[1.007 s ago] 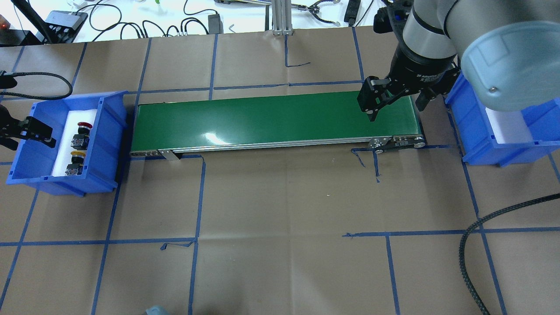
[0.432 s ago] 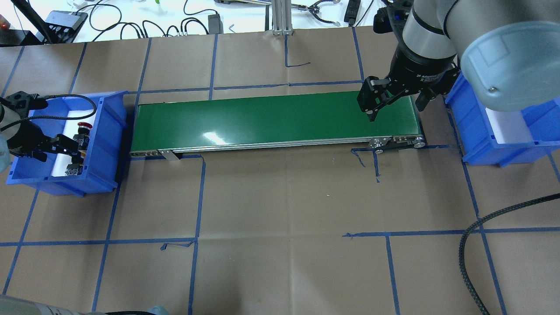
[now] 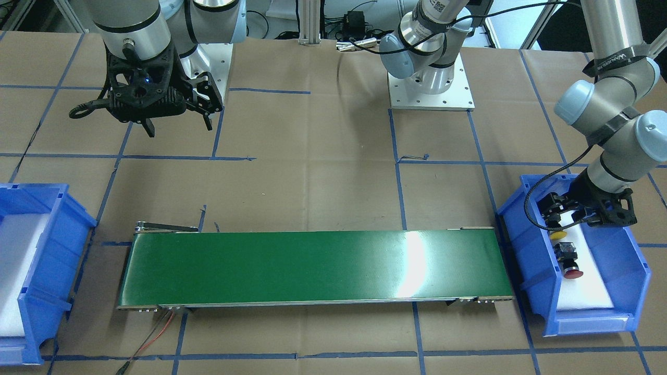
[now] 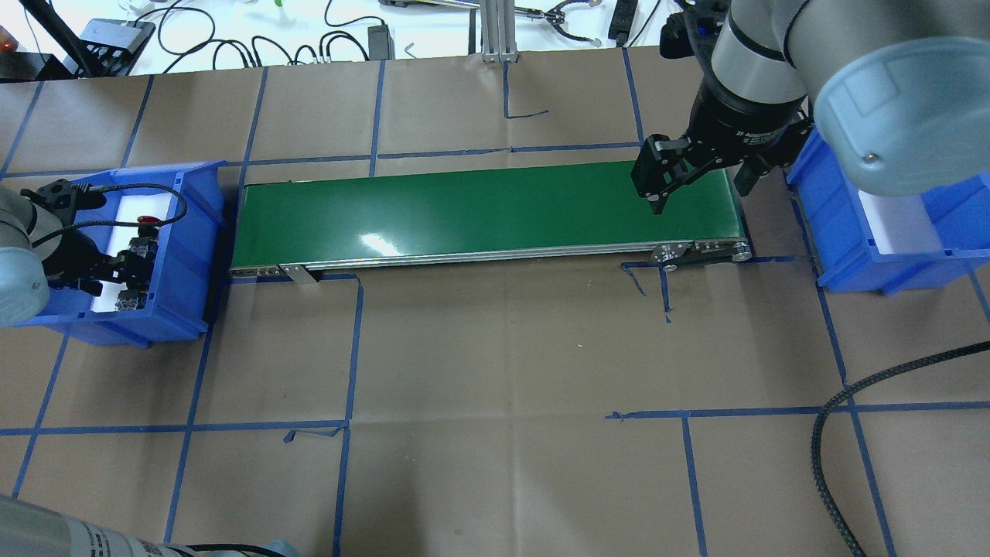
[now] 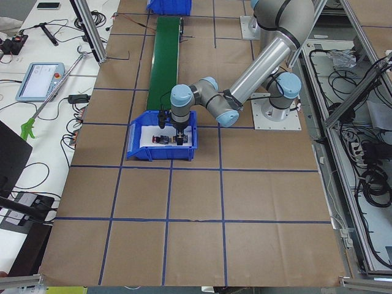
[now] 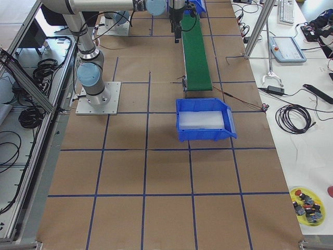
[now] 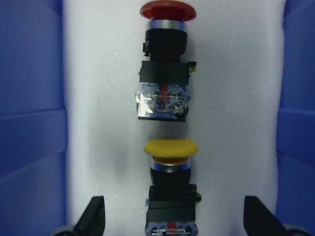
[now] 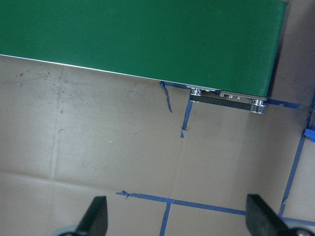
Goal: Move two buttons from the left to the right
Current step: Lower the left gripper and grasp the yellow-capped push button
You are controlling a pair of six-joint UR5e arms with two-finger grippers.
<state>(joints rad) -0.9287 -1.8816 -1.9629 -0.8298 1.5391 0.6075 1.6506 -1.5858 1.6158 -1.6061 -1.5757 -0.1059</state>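
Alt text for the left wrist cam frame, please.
A red button and, below it, a yellow button lie in line on white foam inside a blue bin. The open left gripper frames the yellow button's body at the bottom edge.

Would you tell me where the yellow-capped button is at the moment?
In the left wrist view, the yellow-capped button lies on white foam in the blue bin, just below the red-capped button, framed by the open left gripper.

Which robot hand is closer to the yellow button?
Left. The left gripper hangs right over the yellow button in the blue bin; the right gripper is far away, over the table beside the opposite end of the green conveyor.
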